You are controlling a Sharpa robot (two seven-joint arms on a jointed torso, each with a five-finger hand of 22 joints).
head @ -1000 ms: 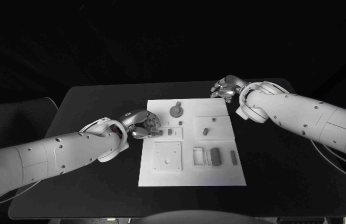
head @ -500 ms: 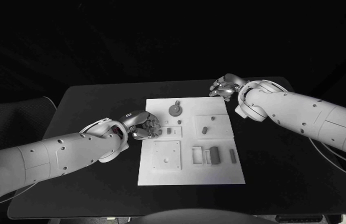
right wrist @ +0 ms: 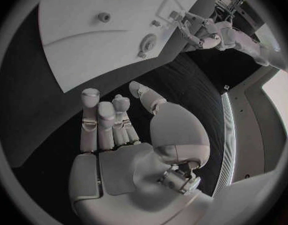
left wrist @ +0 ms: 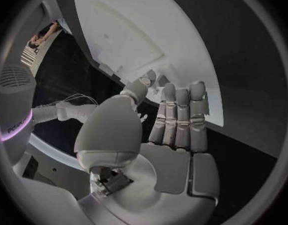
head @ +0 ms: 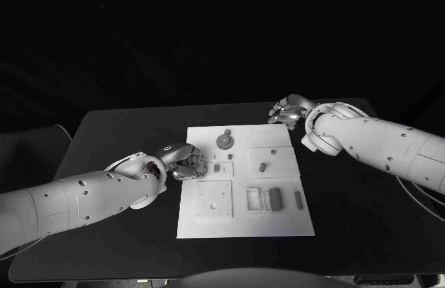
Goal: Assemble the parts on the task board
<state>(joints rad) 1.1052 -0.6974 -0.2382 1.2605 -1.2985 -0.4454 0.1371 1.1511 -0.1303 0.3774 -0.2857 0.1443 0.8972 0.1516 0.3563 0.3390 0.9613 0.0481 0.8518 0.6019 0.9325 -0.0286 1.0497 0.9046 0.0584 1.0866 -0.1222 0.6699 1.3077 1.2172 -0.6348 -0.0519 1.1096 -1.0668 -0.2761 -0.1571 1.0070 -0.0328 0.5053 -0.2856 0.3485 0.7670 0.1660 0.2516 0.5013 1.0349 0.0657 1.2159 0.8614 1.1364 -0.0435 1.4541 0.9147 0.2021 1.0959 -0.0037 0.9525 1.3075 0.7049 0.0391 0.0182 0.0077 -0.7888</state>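
- Task board (head: 245, 182) lies flat mid-counter (head: 111, 134), its long side running away from you; you see it as a white plate with raised square blocks and slots.
- Parts on the board: a round keyed piece (head: 224, 140) near the far edge, a small peg (head: 263, 167) on the right block, a tiny piece (head: 218, 168) on the left block, and two flat-lying bars (head: 274, 199) toward the near right.
- Left robot hand (head: 184, 161) sits at the board's left edge, beside the left block; fingers curl inward, and your wrist view shows them straight and close together over the board edge (left wrist: 175, 120). Nothing visible in its grasp.
- Right robot hand (head: 287, 115) hovers just past the board's far right corner, fingers loosely bent and apart (right wrist: 109, 122), holding nothing.
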